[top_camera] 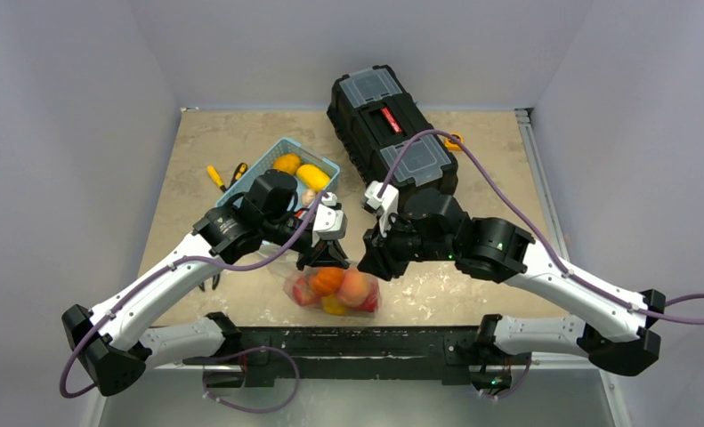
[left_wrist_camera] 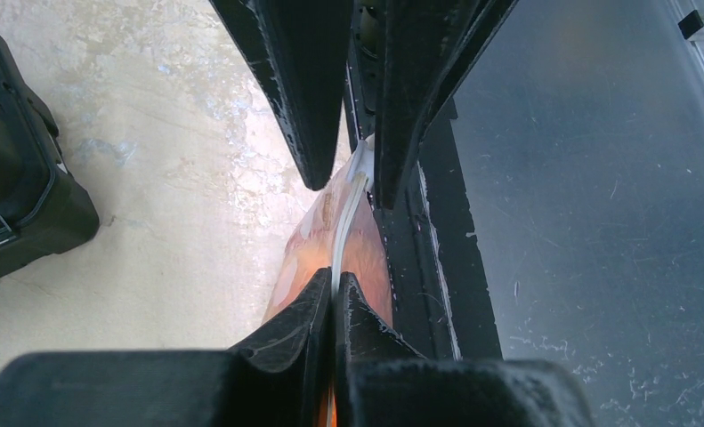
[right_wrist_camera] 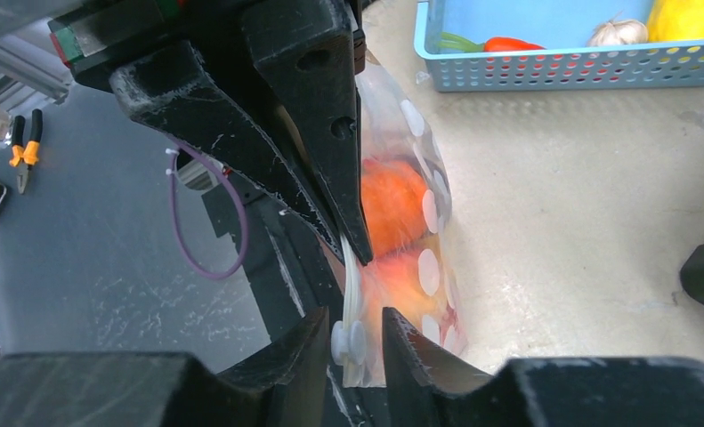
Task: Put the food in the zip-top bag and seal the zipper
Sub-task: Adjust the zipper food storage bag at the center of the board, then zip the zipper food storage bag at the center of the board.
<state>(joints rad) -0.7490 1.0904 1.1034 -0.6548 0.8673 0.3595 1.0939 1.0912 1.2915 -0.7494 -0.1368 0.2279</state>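
Zip-top bag (top_camera: 335, 291), thin, slippery and sagging with food (top_camera: 328, 280) at the table's near edge, looks best handled by its stiffer zipper (right_wrist_camera: 349, 294), where the left gripper (left_wrist_camera: 335, 289) pinches shut and the right gripper (right_wrist_camera: 355, 342) is nearly closed around it.

Even overhead light, soft shadows; wrist views blurred close-up.
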